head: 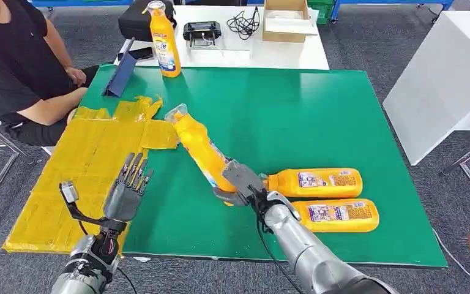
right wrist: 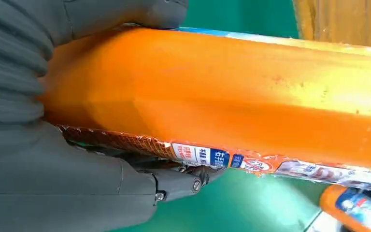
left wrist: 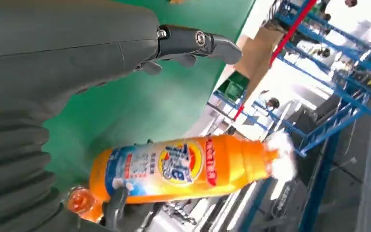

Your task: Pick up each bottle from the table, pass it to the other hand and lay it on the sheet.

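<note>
An orange bottle (head: 201, 149) slants over the green table (head: 294, 110), its clear cap pointing toward the yellow sheet (head: 82, 165) and its base wrapped in the right hand (head: 240, 184). In the right wrist view that hand's thumb (right wrist: 125, 14) lies over one side of the bottle (right wrist: 251, 96) and a dark finger (right wrist: 183, 181) curls under the labelled edge, so the grasp is firm around the body. The cap end hangs just beside the sheet's far corner, above the green surface.

The left hand (head: 125, 191) stands over the sheet's edge, fingers straight, spread and pointing up, holding nothing and touching nothing. Its wrist view shows a fingertip (left wrist: 207, 43) extended over the green table with the held bottle (left wrist: 183, 166) beyond.

Two more orange bottles lie on their sides by the right arm, one (head: 315, 182) behind the other (head: 336, 215), nearly parallel. A fourth bottle (head: 164, 41) stands upright at the table's far edge. A seated person (head: 18, 67) is beside the sheet.
</note>
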Robot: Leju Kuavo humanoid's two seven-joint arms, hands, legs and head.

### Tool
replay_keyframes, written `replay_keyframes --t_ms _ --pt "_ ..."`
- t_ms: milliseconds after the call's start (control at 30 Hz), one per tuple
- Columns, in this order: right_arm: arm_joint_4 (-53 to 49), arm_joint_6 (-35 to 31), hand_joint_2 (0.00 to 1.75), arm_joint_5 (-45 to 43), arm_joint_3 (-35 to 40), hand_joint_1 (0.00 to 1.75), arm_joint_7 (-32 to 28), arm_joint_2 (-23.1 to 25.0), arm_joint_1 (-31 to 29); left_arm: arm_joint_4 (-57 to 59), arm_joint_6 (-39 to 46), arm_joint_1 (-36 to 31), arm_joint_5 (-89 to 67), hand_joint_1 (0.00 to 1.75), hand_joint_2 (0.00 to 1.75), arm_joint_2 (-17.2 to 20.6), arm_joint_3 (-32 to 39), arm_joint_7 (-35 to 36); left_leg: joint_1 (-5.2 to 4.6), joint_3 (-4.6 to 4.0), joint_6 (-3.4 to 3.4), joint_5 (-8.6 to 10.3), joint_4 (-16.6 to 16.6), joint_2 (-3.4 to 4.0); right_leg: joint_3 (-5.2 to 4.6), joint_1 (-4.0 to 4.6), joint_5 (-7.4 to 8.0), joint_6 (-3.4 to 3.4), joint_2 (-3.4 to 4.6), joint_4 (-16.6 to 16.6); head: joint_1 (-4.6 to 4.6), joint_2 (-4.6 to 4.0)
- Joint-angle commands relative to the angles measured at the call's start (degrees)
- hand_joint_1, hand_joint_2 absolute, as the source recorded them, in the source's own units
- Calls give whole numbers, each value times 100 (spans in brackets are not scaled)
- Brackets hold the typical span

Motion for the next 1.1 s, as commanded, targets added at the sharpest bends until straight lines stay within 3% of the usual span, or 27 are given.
replay_keyframes --t_ms 33,267,333,433,533,733,933,967,1000,1100 --pt "-362 104 175 -105 1238 175 310 118 7 -1169 247 381 -104 0 175 -321 -749 -16 2 -5 6 -1 -2 -7 -2 4 -1 1 -14 -5 2 0" --pt "-603 108 175 -1147 3418 175 897 118 3 -939 330 117 2 0 175 -506 -1213 20 0 -18 6 2 1 -14 -10 1 0 2 -20 -2 4 0" --pt "-652 58 175 -1205 3500 175 940 118 24 -924 340 105 2 0 175 -510 -1227 13 0 -15 7 3 -1 -19 -5 2 0 2 -27 -6 4 0" --pt "-846 50 175 -1588 4526 175 1152 118 -7 -833 373 65 41 0 175 -471 -1267 -44 3 -13 5 1 0 -14 -7 5 -1 1 -20 -5 4 0" --pt "-922 -26 175 -1681 4660 175 1225 118 23 -822 362 62 48 0 175 -457 -1264 -50 3 -9 5 1 -4 -14 -4 5 -2 1 -21 -7 4 0" --pt "-1445 -33 175 -1855 5680 175 1618 118 52 -724 669 42 -110 0 175 -415 -1121 -39 4 -13 6 2 -2 -11 -9 7 0 1 -17 -7 2 0" --pt "-1458 -157 175 -1791 5940 175 1741 118 255 -622 877 17 -662 0 175 -361 -997 -295 5 -5 5 4 -11 -19 3 8 -2 0 -27 -14 2 0" --pt "-1411 -169 175 -1787 5933 175 1732 118 252 -611 885 -3 -662 21 175 -364 -990 -287 4 -11 3 2 -5 -16 -6 7 -2 0 -21 -8 2 0" --pt "-1317 -196 175 -1783 5893 175 1719 118 250 -592 812 -33 -658 175 175 -402 -961 -332 8 -6 5 5 -11 -27 6 12 -2 0 -35 -18 2 0" --pt "-1264 -169 175 -1789 5876 175 1673 118 220 -591 821 -39 -667 175 175 -422 -959 -332 2 -14 3 4 -3 -20 -10 5 -2 0 -24 -6 2 0"
